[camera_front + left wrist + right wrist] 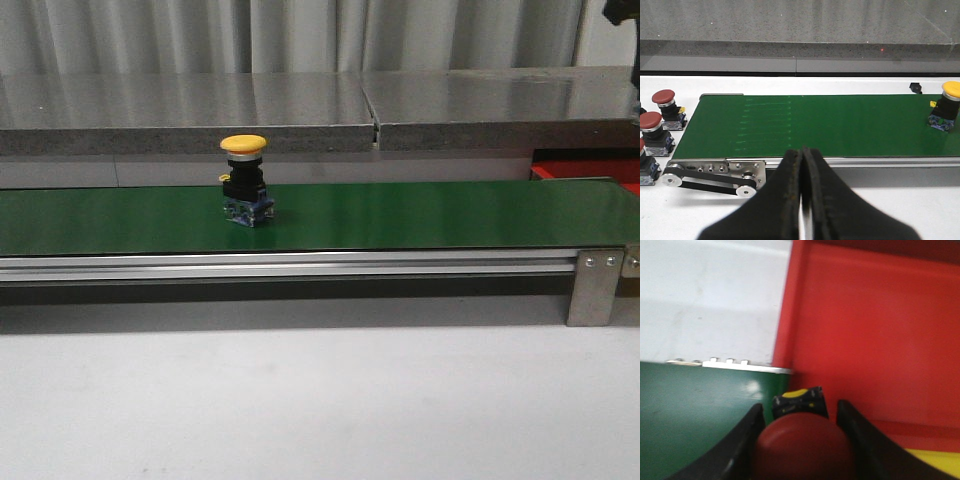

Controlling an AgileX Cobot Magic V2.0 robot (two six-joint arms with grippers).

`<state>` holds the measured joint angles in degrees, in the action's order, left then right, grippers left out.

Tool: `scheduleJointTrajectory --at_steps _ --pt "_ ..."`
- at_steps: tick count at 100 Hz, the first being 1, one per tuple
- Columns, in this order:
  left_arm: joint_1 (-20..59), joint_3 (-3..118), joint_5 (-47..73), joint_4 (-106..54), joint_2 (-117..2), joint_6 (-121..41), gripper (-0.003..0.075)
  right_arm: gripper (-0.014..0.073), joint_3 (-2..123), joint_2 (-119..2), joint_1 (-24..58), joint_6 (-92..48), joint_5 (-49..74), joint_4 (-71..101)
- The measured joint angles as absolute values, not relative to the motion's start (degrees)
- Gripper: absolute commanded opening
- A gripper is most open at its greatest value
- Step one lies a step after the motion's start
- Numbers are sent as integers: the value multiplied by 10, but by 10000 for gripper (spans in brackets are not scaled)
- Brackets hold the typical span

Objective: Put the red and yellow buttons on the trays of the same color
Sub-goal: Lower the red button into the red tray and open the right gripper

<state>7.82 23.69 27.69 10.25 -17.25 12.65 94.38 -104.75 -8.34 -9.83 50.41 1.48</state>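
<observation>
Only the front view shows the yellow button [245,182] whole: it stands upright on the green belt [400,215], domed cap up, dark body below, long axis vertical. At about three o'clock from it, past the belt's end, a corner of the red tray [590,170] peeks in. Only part of the right gripper can be made out in this view, at the top right edge.

The left wrist view adds what the front misses: three red buttons [664,103] standing upright on the white table [890,210] beside the belt's roller end, one of them cut by the picture's edge. The same single yellow button [946,106] sits at the belt's far end. The left gripper [802,200] hangs over the table near the belt's rail, its jaws pressed together with nothing between them.

The right wrist view alone shows a fourth red button [802,445], clamped between the right gripper's [802,450] fingers [740,440], cap toward the camera, over the edge where belt meets tray [875,340]. A yellow strip [935,457] shows beside the tray; what it is cannot be told.
</observation>
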Motion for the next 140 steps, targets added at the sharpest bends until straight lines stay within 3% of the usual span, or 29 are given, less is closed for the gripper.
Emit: scheduleJointTrajectory --at_steps 19,88,97,110,120,140 --pt "78 237 277 103 -172 127 -19 90 945 -1092 -126 -98 481 24" --pt "78 237 277 103 -172 127 -19 96 945 -1210 -128 -98 410 36" --pt "80 237 277 103 -172 127 -19 168 945 -1212 -128 -98 407 37" --pt "80 237 277 103 -172 127 -19 482 946 -1213 -128 -98 405 39" --pt "80 237 277 103 -172 127 -19 652 946 -1216 -128 -98 408 39" --pt "80 237 277 103 -172 127 -19 645 946 -1215 -131 -98 409 37"
